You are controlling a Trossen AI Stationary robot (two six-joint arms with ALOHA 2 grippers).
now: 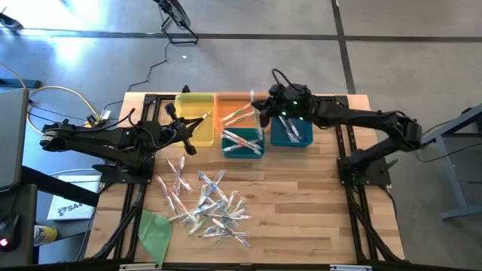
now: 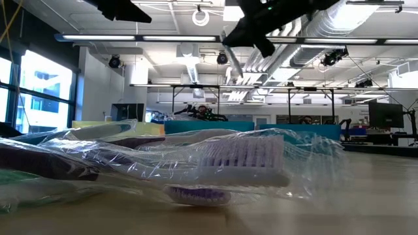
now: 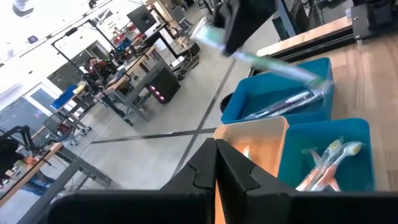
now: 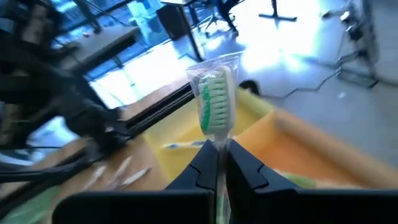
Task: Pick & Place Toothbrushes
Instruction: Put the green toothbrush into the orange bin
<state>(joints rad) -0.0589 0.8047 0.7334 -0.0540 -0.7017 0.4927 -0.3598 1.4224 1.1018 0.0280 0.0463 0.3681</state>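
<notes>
While the right gripper (image 4: pixel 221 163) pinches a clear-wrapped, green-bristled toothbrush (image 4: pixel 216 106) above the orange plastic bin (image 1: pixel 233 113), probably its target, lower it squarely before release; the left gripper (image 3: pixel 216 163) is shut, empty.

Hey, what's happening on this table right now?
A two-arm robot is sorting wrapped toothbrushes from a loose pile into coloured bins. The right gripper is shut on a green-bristled toothbrush, holding it above the orange bin. The left gripper waits shut and empty near the yellow bin.
</notes>
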